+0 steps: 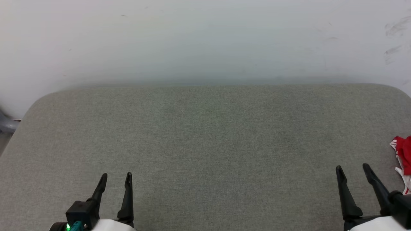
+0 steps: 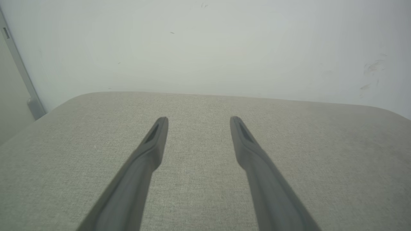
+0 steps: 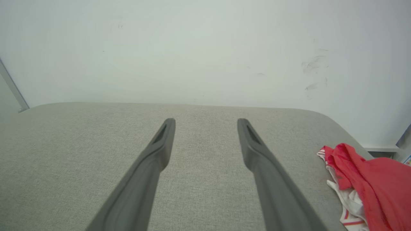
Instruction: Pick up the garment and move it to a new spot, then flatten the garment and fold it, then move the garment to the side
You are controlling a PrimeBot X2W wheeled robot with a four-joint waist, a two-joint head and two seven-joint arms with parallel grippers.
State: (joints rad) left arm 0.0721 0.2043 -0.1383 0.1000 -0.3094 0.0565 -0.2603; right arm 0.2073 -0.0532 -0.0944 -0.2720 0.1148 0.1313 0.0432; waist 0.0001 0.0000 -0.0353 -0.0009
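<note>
The garment [image 1: 404,154], a red jersey with white striped trim, lies at the far right edge of the grey upholstered surface [image 1: 205,134], just beyond the right gripper [image 1: 352,167]. In the right wrist view the jersey [image 3: 369,179] looks bunched, with red cloth draped over a white sleeve, though much of it runs out of the picture. Both grippers are released and grasp nothing. The left gripper [image 1: 116,175] sits low on the left with its fingers spread, well apart from the cloth, and the right one's fingers are spread the same way.

This scene fits two stages: a shirt waiting at the edge to be carried into the middle, or one already put aside (a loose fold could look like this from here). The pictures do not settle which.

In either case the right arm is the nearer one. The cloth is soft and layered, so a pinch would likely catch several layers or only the trim, and it sits close enough to the edge that a careless nudge could slide it off.
</note>
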